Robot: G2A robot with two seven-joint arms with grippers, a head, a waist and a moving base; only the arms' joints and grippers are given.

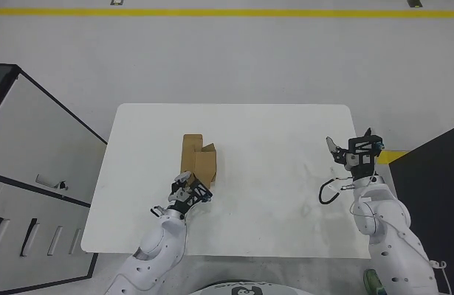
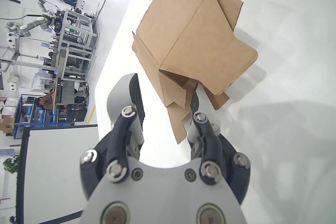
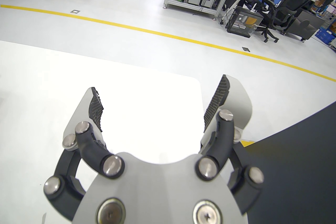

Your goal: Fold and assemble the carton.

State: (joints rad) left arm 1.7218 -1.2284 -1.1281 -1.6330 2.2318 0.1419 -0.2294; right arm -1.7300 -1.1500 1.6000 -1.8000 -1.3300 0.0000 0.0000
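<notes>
A brown cardboard carton [image 1: 200,158] lies on the white table [image 1: 286,221], left of the middle, partly folded into a box shape with loose flaps sticking out. My left gripper [image 1: 188,186] sits at the carton's near end. In the left wrist view the carton [image 2: 194,43] has an open end facing the left gripper [image 2: 165,86], which is open, its fingers either side of a hanging flap without clamping it. My right gripper [image 1: 352,140] hovers at the table's right edge. It stands open [image 3: 158,83] with nothing between its fingers.
A dark-framed cabinet [image 1: 20,147] stands close to the table's left side, and a dark panel [image 1: 433,169] stands by its right side. A yellow floor line [image 1: 227,12] runs beyond the far edge of the table.
</notes>
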